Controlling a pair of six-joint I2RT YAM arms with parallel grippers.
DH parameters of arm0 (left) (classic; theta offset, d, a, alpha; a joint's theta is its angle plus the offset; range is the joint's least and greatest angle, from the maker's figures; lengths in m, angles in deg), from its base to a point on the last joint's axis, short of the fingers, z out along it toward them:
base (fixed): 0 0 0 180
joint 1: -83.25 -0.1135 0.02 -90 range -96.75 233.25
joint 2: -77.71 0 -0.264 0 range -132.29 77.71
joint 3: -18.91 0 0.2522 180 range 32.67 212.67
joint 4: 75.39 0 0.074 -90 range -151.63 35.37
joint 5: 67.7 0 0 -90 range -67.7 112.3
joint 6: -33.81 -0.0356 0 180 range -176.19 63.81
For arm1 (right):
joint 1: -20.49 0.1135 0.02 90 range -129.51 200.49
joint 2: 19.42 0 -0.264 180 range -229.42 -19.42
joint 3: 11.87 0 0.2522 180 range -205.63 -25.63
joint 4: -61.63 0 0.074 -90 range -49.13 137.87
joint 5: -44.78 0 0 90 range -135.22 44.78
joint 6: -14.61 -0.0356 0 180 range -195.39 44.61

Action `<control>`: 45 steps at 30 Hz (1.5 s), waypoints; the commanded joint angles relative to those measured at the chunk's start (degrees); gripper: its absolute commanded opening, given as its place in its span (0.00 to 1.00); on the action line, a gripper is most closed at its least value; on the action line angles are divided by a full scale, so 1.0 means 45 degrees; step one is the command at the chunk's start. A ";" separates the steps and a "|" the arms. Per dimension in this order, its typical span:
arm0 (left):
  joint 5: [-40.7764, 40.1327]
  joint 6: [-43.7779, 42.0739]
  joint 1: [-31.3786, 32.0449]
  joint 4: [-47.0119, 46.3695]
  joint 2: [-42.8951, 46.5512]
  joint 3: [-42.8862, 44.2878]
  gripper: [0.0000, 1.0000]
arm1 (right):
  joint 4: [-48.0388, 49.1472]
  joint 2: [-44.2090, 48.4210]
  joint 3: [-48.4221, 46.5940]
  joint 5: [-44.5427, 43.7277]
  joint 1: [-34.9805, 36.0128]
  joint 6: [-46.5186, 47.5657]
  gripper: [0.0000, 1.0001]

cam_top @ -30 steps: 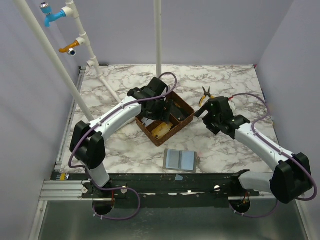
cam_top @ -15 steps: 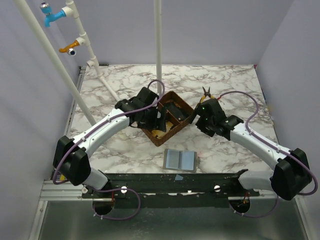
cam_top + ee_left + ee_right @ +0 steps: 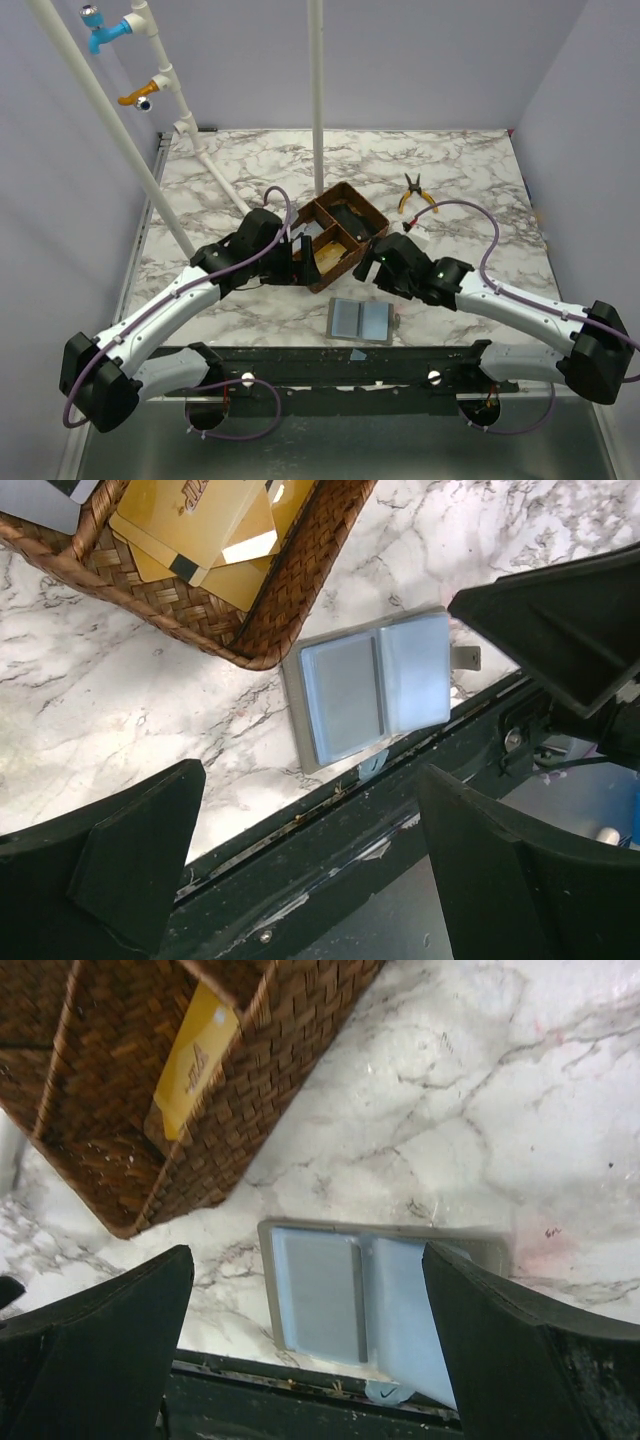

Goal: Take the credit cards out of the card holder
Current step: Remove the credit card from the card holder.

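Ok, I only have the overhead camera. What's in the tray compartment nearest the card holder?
Observer: The left wrist view shows several gold cards overlapping in that corner of the tray, one with a dark stripe.
Operator: And the neighbouring compartment?
Observer: The corner of a pale grey card shows in it.
Operator: Is either gripper holding anything?
Observer: No. The left gripper and right gripper are both open and empty, with the card holder lying open beyond them.
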State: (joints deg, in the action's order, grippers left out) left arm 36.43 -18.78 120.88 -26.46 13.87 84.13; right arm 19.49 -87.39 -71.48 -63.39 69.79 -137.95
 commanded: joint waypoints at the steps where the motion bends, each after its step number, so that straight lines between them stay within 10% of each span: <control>1: 0.0423 0.0397 0.0038 -0.0976 0.0868 -0.0717 0.90 | -0.0071 0.0345 0.0431 -0.1105 0.0652 -0.0657 1.00; 21: 0.0762 0.0939 0.0115 -0.2178 0.1163 -0.2023 0.91 | -0.0795 -0.1338 -0.1003 -0.1732 0.2966 -0.0764 0.99; 45: 0.0639 0.1978 0.0131 -0.3161 0.1252 -0.3601 0.92 | -0.0045 -0.4144 -0.1121 -0.1063 0.4079 -0.0667 0.74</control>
State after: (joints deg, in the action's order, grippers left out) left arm 39.01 -10.47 121.25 -38.30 19.86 68.88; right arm 19.73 -103.80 -74.71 -67.83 87.01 -140.49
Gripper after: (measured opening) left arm 0.918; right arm 0.752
